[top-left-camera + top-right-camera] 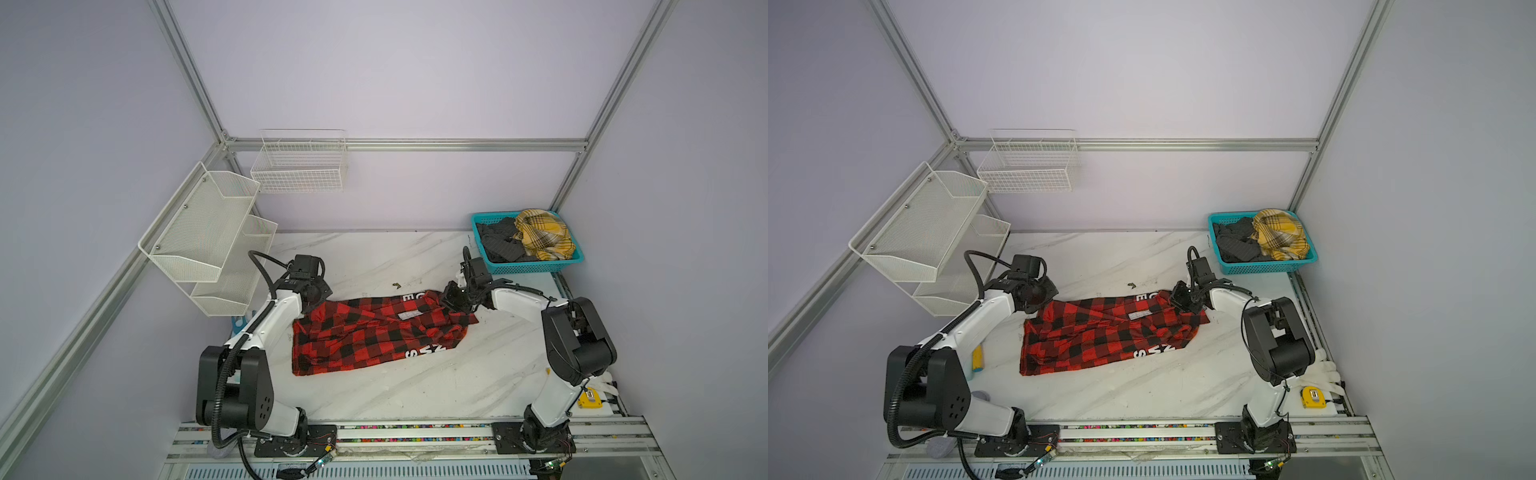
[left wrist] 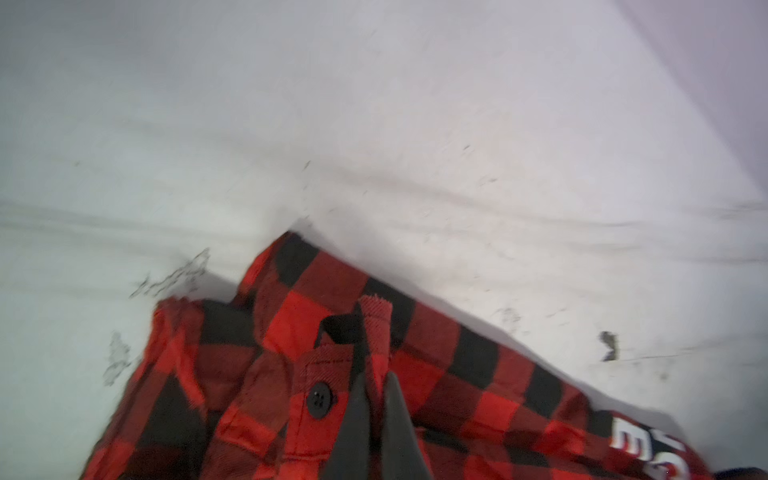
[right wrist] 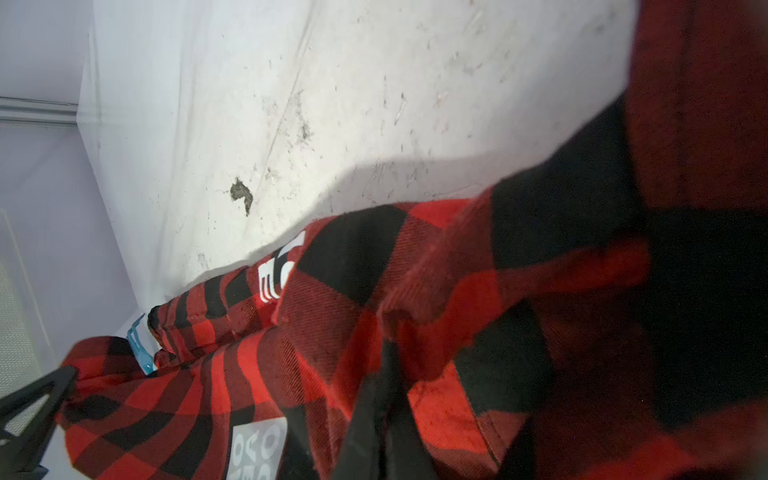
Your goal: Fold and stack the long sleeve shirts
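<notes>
The white marble-pattern table (image 1: 415, 386) stands between plain pale lilac walls (image 1: 395, 75), under even, soft light. Behind the table, an aluminium frame bar (image 1: 415, 144) runs across the back wall, and a white wire basket (image 1: 299, 166) hangs there. Left of the table, a white two-tier mesh shelf (image 1: 199, 232) is fixed to the side frame. Aluminium rails (image 1: 415, 432) lie along the table's near edge.

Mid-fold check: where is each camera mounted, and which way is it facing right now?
Top views: high over the near edge, looking down and back at the table, red-and-black shirt and teal basket; both arms show whole.
Left wrist: on the left arm, looking along the left gripper, shut on the shirt, to the table beyond.
Right wrist: on the right arm, looking past the right gripper, shut on the shirt, toward a wall.
Shared: both wrist views show the shirt's white lettering.
</notes>
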Motion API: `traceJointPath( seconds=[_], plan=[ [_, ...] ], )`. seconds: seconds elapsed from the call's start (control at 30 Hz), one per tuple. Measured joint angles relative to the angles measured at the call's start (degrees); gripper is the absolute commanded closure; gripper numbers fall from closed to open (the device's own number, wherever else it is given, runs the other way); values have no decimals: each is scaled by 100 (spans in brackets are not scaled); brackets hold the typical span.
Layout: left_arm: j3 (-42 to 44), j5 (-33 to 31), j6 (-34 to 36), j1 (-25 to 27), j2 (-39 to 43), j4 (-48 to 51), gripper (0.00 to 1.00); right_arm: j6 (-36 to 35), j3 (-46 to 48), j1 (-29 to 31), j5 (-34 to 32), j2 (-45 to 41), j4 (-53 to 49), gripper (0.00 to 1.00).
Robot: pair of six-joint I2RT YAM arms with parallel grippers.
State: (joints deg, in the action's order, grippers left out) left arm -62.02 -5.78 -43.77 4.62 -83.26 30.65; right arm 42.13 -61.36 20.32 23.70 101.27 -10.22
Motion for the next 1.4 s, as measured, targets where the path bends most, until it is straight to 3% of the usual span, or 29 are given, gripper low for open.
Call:
traceJointPath(
  seconds=[0.23, 0.37, 0.57, 0.6, 0.67, 0.7, 0.77, 0.87, 0.97, 1.07, 1.23, 1.4],
  plan=[
    [361, -219, -216, 0, 1252, -1375, 100, 321, 258, -232, 271, -33, 728, 100],
    [1687, -529, -492, -13, 1952, -2157, 100, 494, 501, -216, 398, -46, 1211, 100],
    [3270, -743, -970, -101, 1611, -2369, 98, 518, 857, -122, 507, 76, 1561, 100],
    [3362, -748, -1032, -103, 1567, -2358, 81, 498, 885, -101, 520, 103, 1574, 93],
    [3375, -745, -1108, -118, 1534, -2275, 51, 470, 946, -74, 538, 107, 1567, 64],
    [3373, -750, -1119, -125, 1554, -2256, 44, 433, 964, -66, 560, 103, 1558, 51],
    [3362, -750, -1150, -131, 1637, -2072, 36, 363, 975, -63, 577, 61, 1534, 35],
    [3289, -802, -1141, -131, 1934, -1499, 29, 190, 955, -63, 538, -251, 1281, 28],
    [2949, -988, -1108, -131, 2315, -713, 22, -57, 743, -63, 302, -664, 734, 27],
    [2319, -1128, -1062, -140, 2367, 7, 22, -356, 367, -63, -59, -999, 107, 36],
    [1357, -973, -1021, -199, 1561, 791, 24, -713, -260, -37, -522, -1204, -664, 45],
    [1174, -658, -1025, -201, 702, 1209, 29, -837, -739, 181, -721, -1016, -951, 55]
  ],
)
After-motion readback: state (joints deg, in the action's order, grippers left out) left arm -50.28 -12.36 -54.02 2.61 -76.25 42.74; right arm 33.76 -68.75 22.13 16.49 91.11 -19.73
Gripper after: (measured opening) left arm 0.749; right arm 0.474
